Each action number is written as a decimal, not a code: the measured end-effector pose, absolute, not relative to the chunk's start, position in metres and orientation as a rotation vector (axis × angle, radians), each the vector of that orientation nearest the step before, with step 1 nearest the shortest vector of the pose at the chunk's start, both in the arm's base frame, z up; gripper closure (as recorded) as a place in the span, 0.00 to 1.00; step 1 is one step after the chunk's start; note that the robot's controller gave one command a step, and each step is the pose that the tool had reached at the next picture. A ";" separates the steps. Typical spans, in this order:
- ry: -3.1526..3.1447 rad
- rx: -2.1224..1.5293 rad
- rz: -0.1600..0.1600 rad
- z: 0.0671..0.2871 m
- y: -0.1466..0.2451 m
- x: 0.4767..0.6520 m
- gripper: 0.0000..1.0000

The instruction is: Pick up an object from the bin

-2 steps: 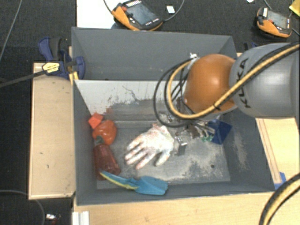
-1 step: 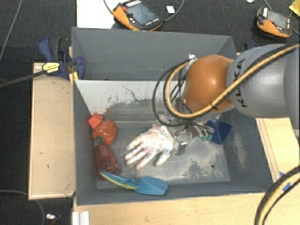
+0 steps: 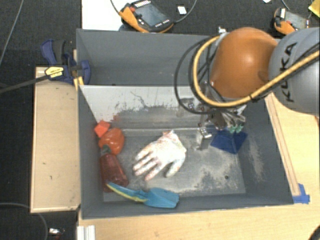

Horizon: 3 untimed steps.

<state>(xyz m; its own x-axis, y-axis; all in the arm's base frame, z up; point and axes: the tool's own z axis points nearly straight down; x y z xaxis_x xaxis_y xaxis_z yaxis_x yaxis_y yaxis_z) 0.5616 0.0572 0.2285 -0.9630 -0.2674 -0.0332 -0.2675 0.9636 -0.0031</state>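
My gripper (image 3: 204, 137) hangs under the orange wrist cover at the bin's right middle, one metal finger showing near the floor. Just right of that finger lies a dark blue block (image 3: 227, 141) with a small green piece (image 3: 237, 129) at its top edge. Left of the finger, a short way off, a pale toy hand (image 3: 161, 156) lies flat with its fingers pointing to the lower left. Nothing shows between my fingers.
Along the bin's left wall sit an orange-red pepper-like toy (image 3: 111, 139) and a dark red object (image 3: 113, 170). A blue and yellow scoop-like thing (image 3: 150, 197) lies by the front wall. The arm and its cables cover the right back of the bin.
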 end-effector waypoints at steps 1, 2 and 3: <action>3.101 -0.473 0.003 0.147 0.063 0.550 0.00; 3.046 -0.537 0.001 0.163 0.090 0.562 0.00; 3.055 -0.474 0.002 0.142 0.082 0.567 0.00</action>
<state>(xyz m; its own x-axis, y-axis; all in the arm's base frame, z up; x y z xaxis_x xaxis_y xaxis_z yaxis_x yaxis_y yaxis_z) 0.5674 0.0824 0.1420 -0.9517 -0.3030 -0.0491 -0.3031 0.9529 -0.0065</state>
